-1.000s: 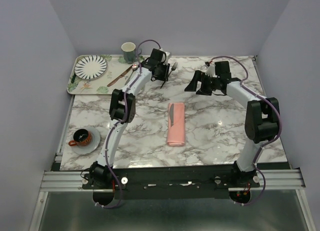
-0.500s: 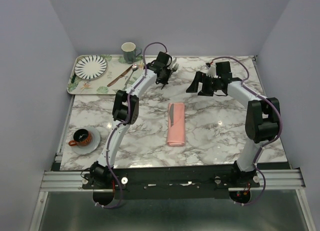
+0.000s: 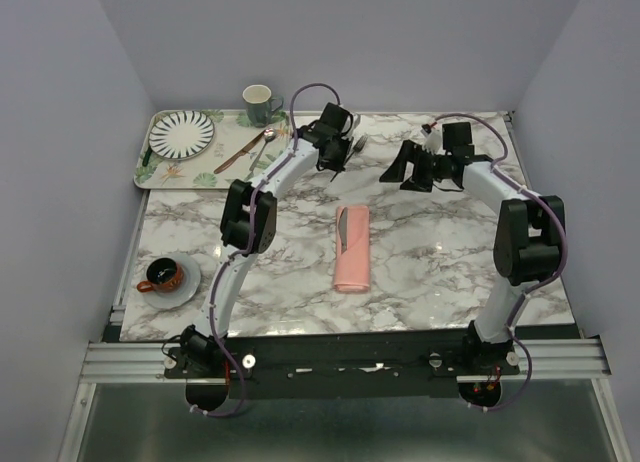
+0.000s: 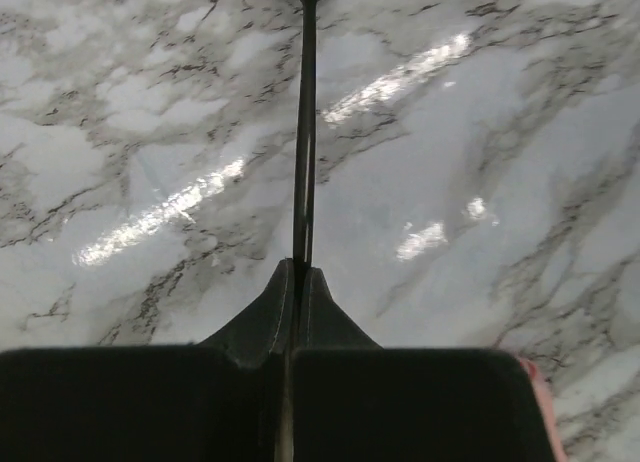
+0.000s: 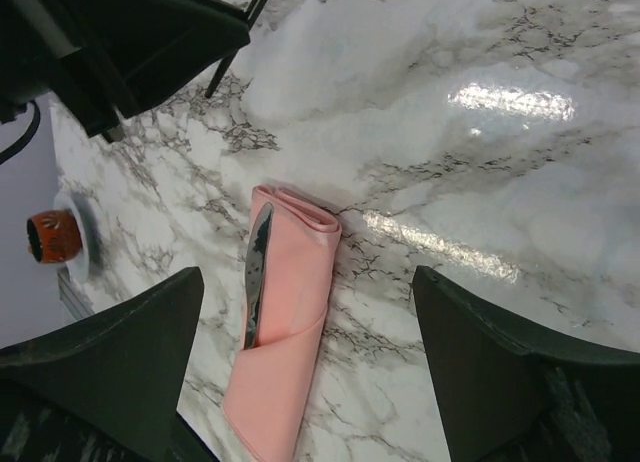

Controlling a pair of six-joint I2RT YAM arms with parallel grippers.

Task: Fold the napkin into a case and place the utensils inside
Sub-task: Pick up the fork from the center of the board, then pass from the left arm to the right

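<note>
Now the left gripper (image 4: 297, 277) is clamping the fork (image 4: 304, 132) by the far edge. The case (image 3: 352, 247) is lying nearward, long axis far-to-near. The right gripper (image 3: 408, 172) is hanging with jaws spread.

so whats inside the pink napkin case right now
The knife lies in the case, its upper part showing; the fold covers its lower end and anything deeper. The fork, clamped in the left jaws, is not inside.

table (image 4: 450, 182): glossy marble-look top, glare streaks. case (image 5: 295, 302): matt pink cloth, soft folds. knife (image 5: 256, 272): polished metal. fork (image 4: 303, 132): smooth thin metal. my left gripper (image 4: 297, 272): matt black plastic.
</note>
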